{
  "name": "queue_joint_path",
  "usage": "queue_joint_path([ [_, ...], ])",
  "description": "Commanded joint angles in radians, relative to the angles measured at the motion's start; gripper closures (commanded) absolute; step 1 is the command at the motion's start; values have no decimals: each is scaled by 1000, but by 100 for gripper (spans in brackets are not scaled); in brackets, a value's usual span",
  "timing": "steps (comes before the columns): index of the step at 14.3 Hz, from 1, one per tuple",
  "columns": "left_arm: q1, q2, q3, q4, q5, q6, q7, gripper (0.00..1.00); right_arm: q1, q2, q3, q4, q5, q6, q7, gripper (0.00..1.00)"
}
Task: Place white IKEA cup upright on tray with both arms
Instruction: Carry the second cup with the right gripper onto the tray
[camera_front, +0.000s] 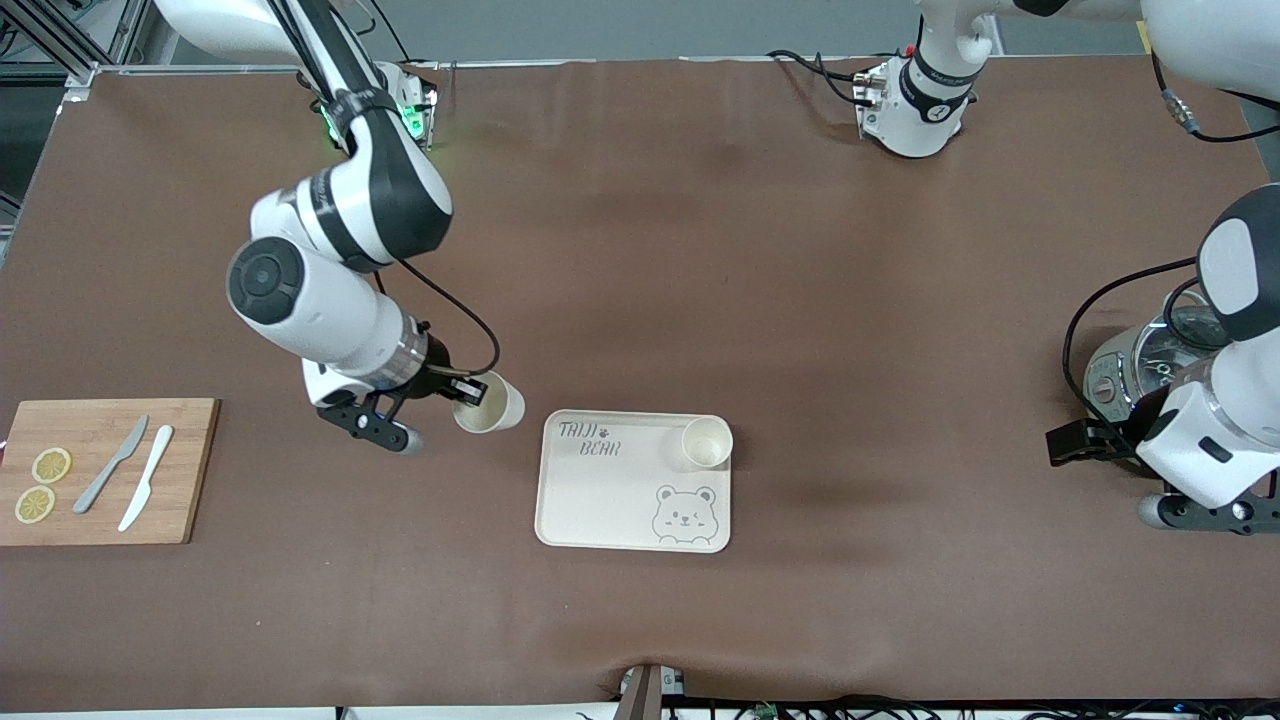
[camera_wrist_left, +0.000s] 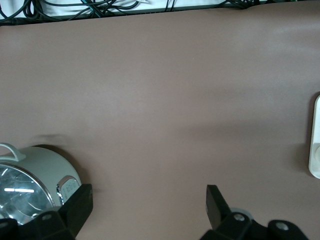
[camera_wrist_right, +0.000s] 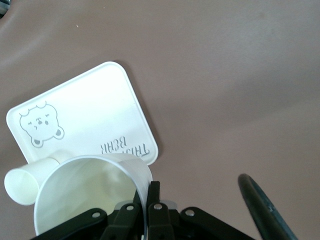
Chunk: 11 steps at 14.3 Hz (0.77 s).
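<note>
My right gripper (camera_front: 465, 388) is shut on the rim of a white cup (camera_front: 490, 403). It holds the cup tilted over the brown table, just beside the cream bear tray (camera_front: 610, 500) on the right arm's side. In the right wrist view the fingers (camera_wrist_right: 147, 192) pinch the cup's wall (camera_wrist_right: 90, 195), with the tray (camera_wrist_right: 85, 110) past it. A second white cup (camera_front: 707, 443) stands upright on the tray's corner and also shows in the right wrist view (camera_wrist_right: 22, 182). My left gripper (camera_front: 1085, 440) waits open and empty (camera_wrist_left: 147, 210) at the left arm's end of the table.
A steel cooker with a glass lid (camera_front: 1150, 360) stands by the left gripper and shows in the left wrist view (camera_wrist_left: 30, 180). A bamboo cutting board (camera_front: 190, 470) at the right arm's end carries two knives (camera_front: 112, 463) and two lemon slices (camera_front: 51, 465).
</note>
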Motion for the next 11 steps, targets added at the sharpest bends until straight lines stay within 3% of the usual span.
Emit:
queue_joint_path([
  [1, 5, -49, 2, -62, -13, 13, 23, 0, 38, 91, -12, 110, 16, 20, 77, 100],
  [3, 29, -94, -1, -143, -17, 53, 23, 0, 66, 131, -12, 119, 16, 80, 126, 100],
  [7, 39, -248, -10, -393, -21, 184, 21, 0, 106, 215, -16, 155, 8, 173, 187, 100],
  [11, 39, -374, -12, -525, -22, 189, 21, 0, 124, 275, -15, 155, -33, 262, 230, 100],
])
